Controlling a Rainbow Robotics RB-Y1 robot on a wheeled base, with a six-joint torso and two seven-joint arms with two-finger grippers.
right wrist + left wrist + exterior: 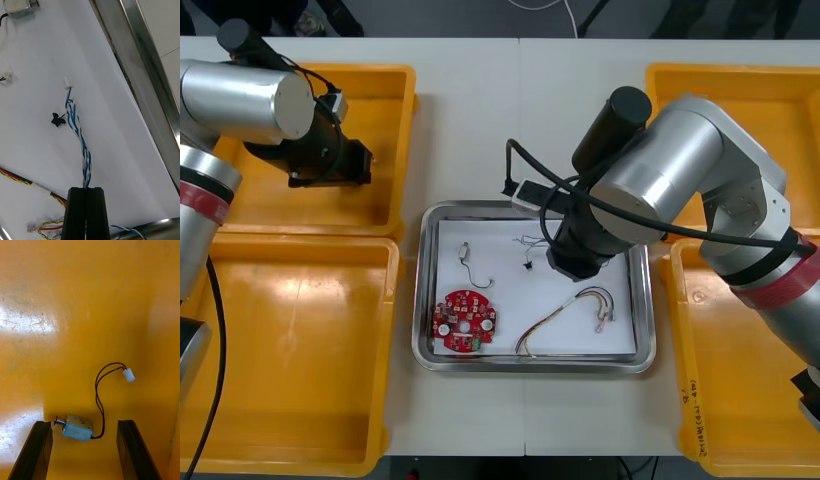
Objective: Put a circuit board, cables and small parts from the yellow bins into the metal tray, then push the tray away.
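Right tool (86,191) clamps twisted cable (85,161) inside tray (138,75).

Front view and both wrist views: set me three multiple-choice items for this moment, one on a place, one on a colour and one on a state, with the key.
1. Where does the red circuit board lie?
A. In the metal tray, near its left side.
B. Outside the tray.
C. Held in the air.

2. What colours has the cable in the right hand?
A. Black.
B. Red and yellow.
C. Blue and white, twisted.

3. How is the left hand?
A. Shut on a small metal part.
B. Open over a small metal part in a yellow bin.
C. Shut on nothing.

Key:
1 A, the board rests on the tray's white inside.
2 C, the twisted strands run out from between the shut fingers.
3 B, its fingers stand apart and the part lies ungripped on the bin floor.
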